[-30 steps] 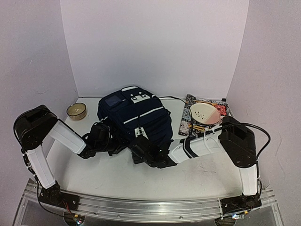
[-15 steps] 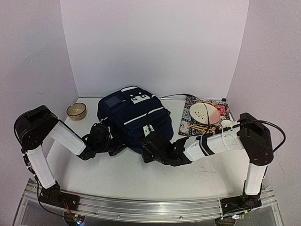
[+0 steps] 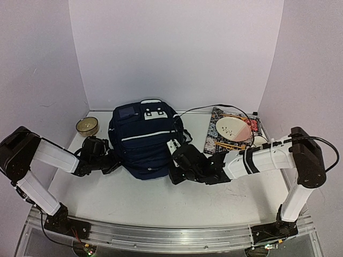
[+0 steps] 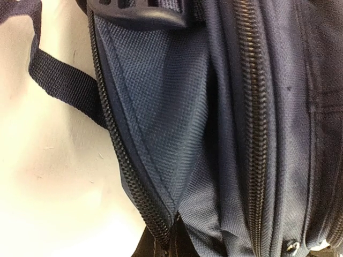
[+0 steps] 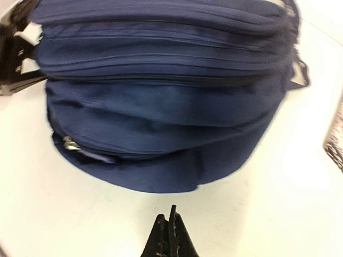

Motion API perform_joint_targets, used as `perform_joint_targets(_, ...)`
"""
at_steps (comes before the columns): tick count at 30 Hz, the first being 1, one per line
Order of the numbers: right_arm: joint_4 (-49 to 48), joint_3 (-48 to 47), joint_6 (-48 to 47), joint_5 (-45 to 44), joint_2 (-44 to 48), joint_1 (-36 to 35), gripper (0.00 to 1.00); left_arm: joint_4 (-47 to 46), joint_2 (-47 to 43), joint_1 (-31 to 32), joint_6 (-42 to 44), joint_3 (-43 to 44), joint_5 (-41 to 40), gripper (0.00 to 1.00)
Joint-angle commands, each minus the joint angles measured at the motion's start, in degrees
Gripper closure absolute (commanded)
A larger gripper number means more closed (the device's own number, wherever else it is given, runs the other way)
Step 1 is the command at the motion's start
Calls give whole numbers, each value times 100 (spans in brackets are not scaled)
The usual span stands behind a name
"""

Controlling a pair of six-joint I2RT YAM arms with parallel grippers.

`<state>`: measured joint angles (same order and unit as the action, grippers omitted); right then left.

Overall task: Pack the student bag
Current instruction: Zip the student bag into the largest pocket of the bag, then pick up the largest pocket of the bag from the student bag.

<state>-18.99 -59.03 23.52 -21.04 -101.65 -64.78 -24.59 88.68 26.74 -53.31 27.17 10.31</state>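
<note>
Fingers of the right gripper [image 5: 168, 219] meet tip to tip on nothing, just off the near right corner of the student bag [image 3: 143, 142]. The left gripper [image 3: 109, 160] presses against the bag's left flank; its opening cannot be made out. The bag lies on the table [image 3: 134, 198], with a bowl [image 3: 87, 126] to its left and a patterned mat [image 3: 215, 141] bearing a plate [image 3: 233, 128] to its right.
</note>
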Motion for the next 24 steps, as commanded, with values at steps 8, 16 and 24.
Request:
perform_joint_targets(8,-817,-587,-876,1937,-659,150,59,683,-284,-116,541,293,57,100)
perform_joint_targets(16,-1129,-631,-911,2661,-919,467,39,683,-377,-116,572,347,181,100)
perform_joint_targets(24,-1216,-734,-873,2618,-1127,604,29,683,-332,-98,572,407,342,99)
